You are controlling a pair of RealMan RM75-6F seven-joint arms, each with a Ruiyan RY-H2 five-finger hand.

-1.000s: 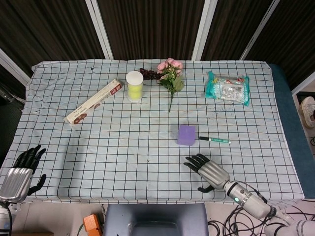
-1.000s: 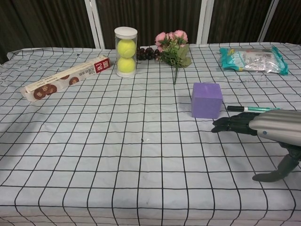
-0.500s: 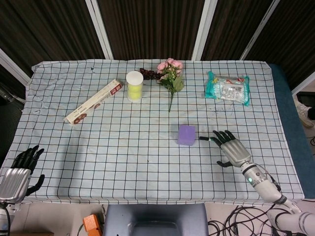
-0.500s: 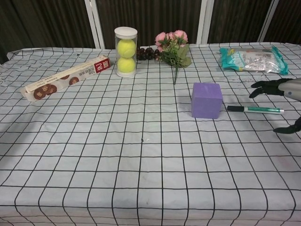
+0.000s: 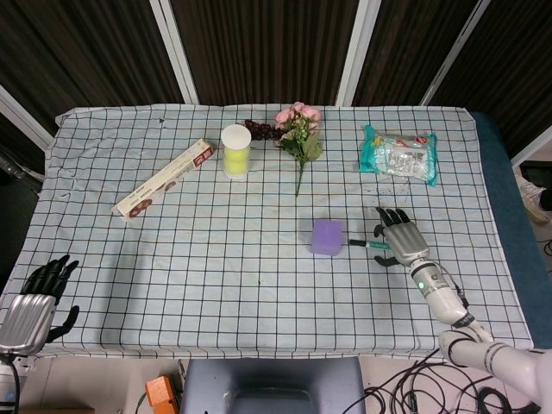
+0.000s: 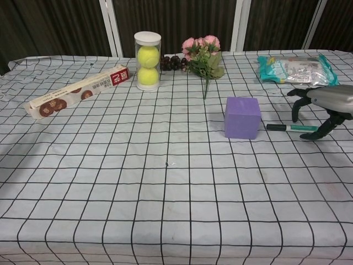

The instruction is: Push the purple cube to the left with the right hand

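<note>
No contact yet: right hand, fingers partly curled and empty, hovers right of purple cube; whole push outstanding.

Right hand, silver with black fingers: cut off by the right edge in the chest view, wrist and arm out of frame; it covers part of the green marker pen, contact can't be told. Left hand: only in the head view at the near-left corner, arm cut by the bottom edge. Dark grape cluster partly hidden behind the pink flower bouquet. Print on the long red-and-white snack box is too small to read.
</note>
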